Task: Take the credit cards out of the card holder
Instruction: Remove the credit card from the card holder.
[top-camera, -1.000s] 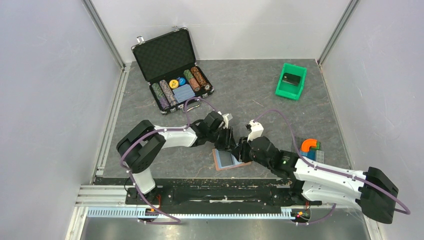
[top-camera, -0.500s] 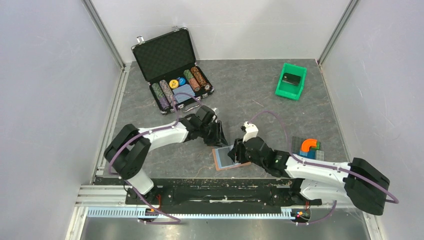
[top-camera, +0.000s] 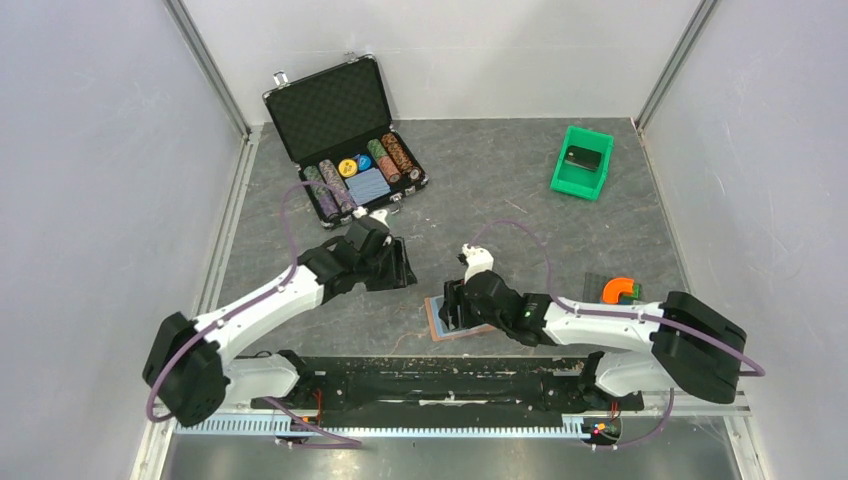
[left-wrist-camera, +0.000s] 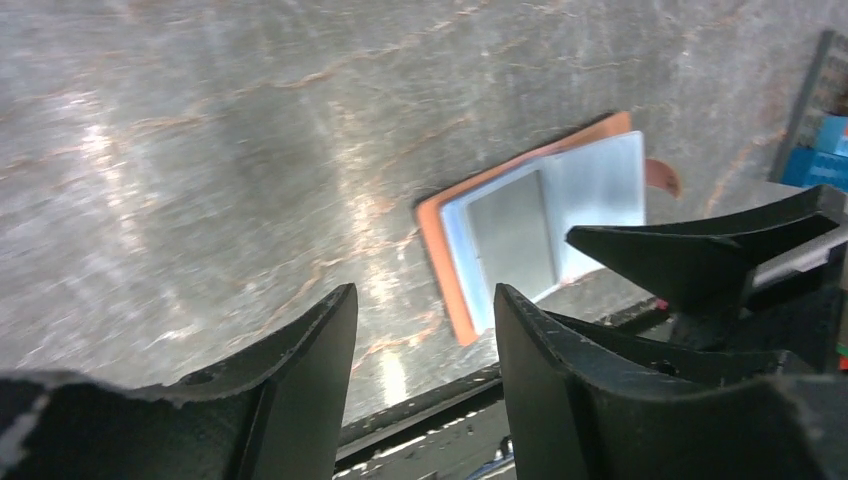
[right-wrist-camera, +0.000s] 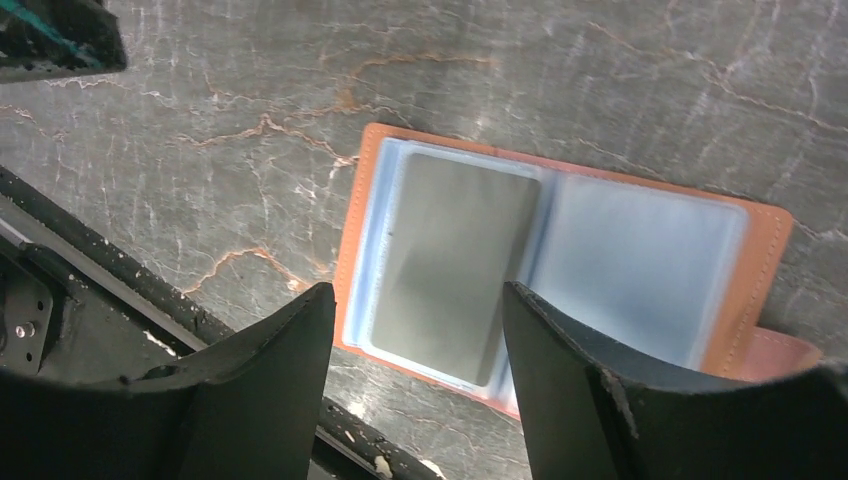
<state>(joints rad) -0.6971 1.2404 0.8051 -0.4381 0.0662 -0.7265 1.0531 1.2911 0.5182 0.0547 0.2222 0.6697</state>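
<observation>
The card holder (right-wrist-camera: 640, 265) lies open on the counter (right-wrist-camera: 600, 80) by its near edge, a grey credit card (right-wrist-camera: 455, 265) in one sleeve; left tool (left-wrist-camera: 422, 300) hangs empty and spread to its left; right tool (right-wrist-camera: 417, 292) hovers above, spread wide

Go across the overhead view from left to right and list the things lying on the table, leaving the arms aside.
In order: open black hard case with poker chips → flat brown card holder with light blue lining → green plastic bin.
</observation>
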